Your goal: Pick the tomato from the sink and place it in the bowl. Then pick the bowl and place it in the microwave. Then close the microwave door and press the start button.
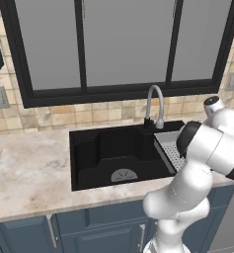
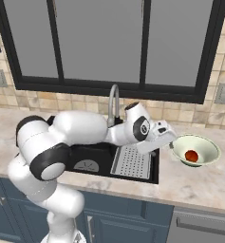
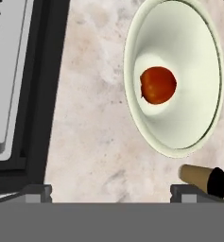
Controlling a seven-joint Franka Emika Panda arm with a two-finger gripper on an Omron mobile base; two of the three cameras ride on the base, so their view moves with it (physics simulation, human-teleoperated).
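In the hand view, you see the tomato [image 3: 158,85] resting at the bottom of the bowl [image 3: 198,56], at about the 2 o'clock position of the frame. The bowl stands upright on the marble counter [image 3: 90,132], apart from the black sink [image 3: 42,94] rim at 9 o'clock. The gripper [image 3: 111,191] has its jaws spread fully wide and holds nothing; its two finger tips sit at 6 o'clock, over bare counter, beside the bowl rim and not touching it. A small brown cylinder [image 3: 201,177] lies on the counter at 4 o'clock. In the right base view, the gripper [image 2: 170,140] hangs just left of the bowl [image 2: 206,144], with the tomato [image 2: 192,155] inside it. The perforated grey drain tray [image 2: 132,161] sits in the right side of the sink [image 2: 92,154], below the curved silver faucet [image 2: 113,102].
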